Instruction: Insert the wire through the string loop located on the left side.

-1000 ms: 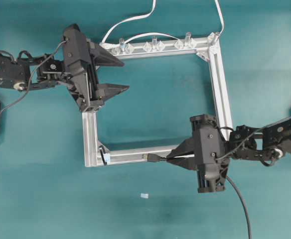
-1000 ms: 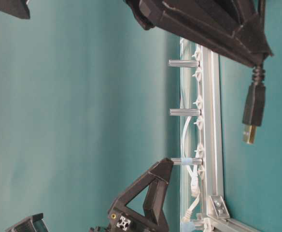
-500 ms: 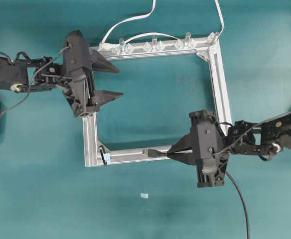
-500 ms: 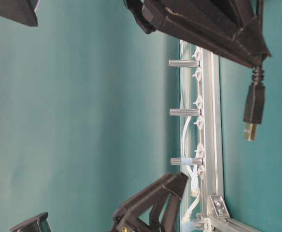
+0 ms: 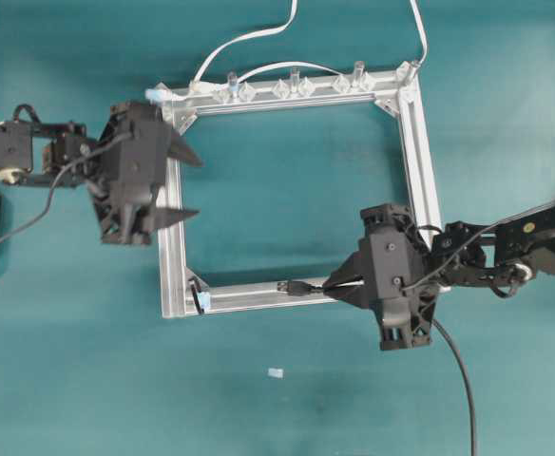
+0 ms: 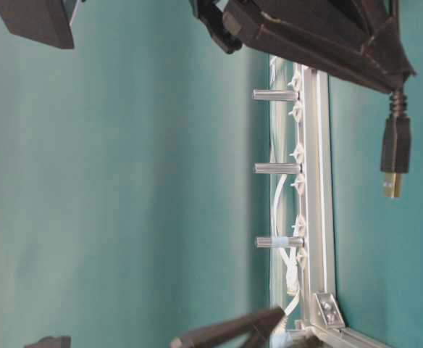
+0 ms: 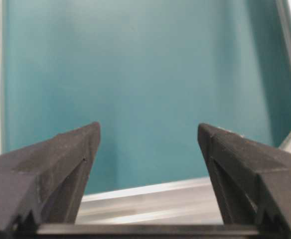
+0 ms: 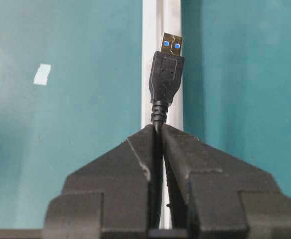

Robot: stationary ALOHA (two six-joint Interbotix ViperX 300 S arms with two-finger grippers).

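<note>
The wire (image 5: 453,370) is a thin black cable ending in a USB plug (image 5: 296,287) with a metal tip. My right gripper (image 5: 339,284) is shut on the cable just behind the plug. The plug (image 8: 166,74) points left along the front bar of the aluminium frame (image 5: 249,296) and hangs a little above it (image 6: 396,145). The string loop (image 5: 198,298) sits at the frame's front left corner, well to the left of the plug's tip. My left gripper (image 5: 191,188) is open and holds nothing, its fingertips over the frame's left bar (image 7: 150,201).
White cables (image 5: 244,40) run off the frame's far bar, where clear clips and small upright posts (image 6: 275,168) stand. A small white scrap (image 5: 276,373) lies on the teal table in front of the frame.
My left gripper has drawn back to the left, from over the frame's inside to its left bar. My right gripper has carried the plug slightly toward the far side, now over the front bar.
</note>
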